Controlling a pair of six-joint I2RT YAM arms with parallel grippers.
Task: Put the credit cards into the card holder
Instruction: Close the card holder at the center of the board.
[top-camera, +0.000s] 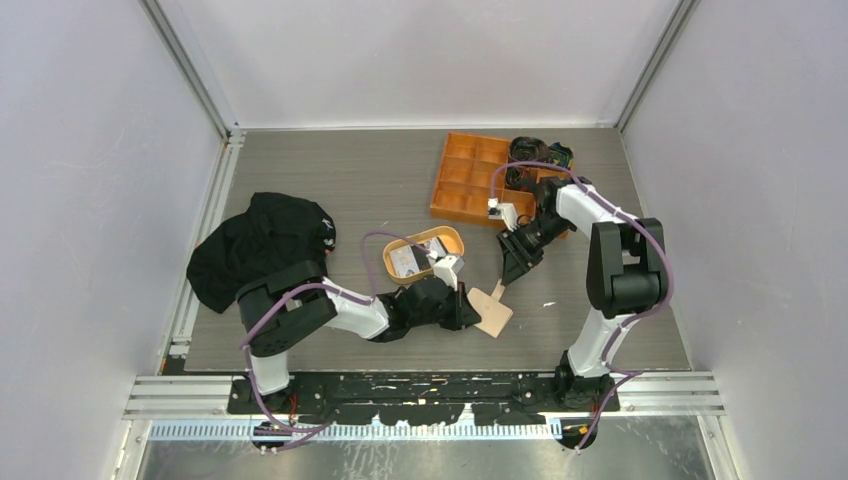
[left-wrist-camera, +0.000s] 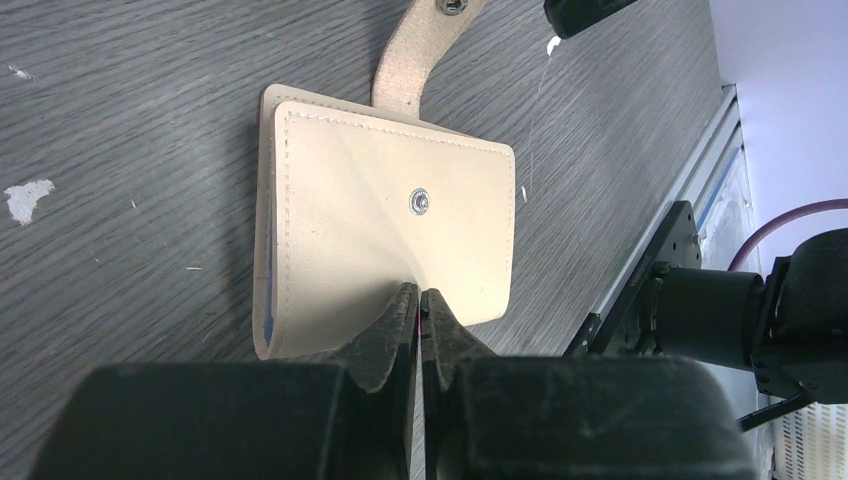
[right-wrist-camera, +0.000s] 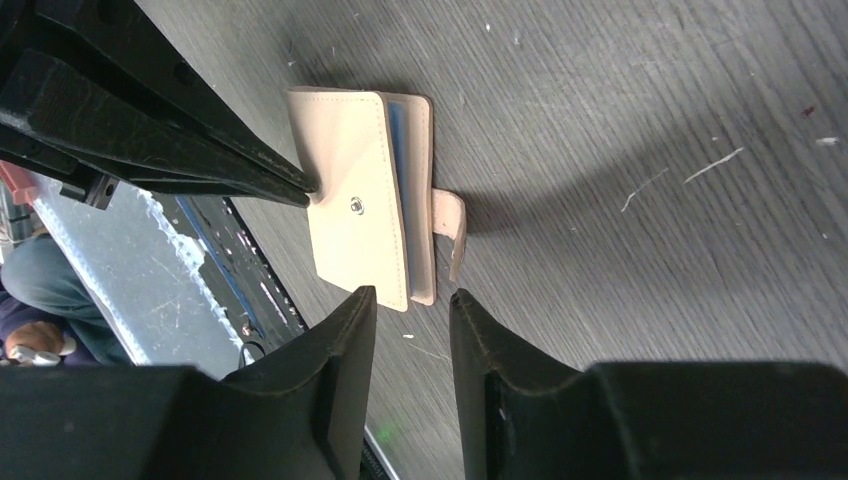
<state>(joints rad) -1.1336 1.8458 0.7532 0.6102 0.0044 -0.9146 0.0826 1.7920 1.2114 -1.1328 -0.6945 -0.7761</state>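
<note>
Left jaws pinch the card holder (left-wrist-camera: 400, 230) by its thin cover edge; it looks soft and light; right jaws spread, empty

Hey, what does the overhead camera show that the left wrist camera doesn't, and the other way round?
Only the overhead view shows the orange box, the oval tray holding cards, and the black cloth. Only the left wrist view shows the metal snap on the wallet and its stitching. Both show the wallet, its strap and the grey table.
</note>
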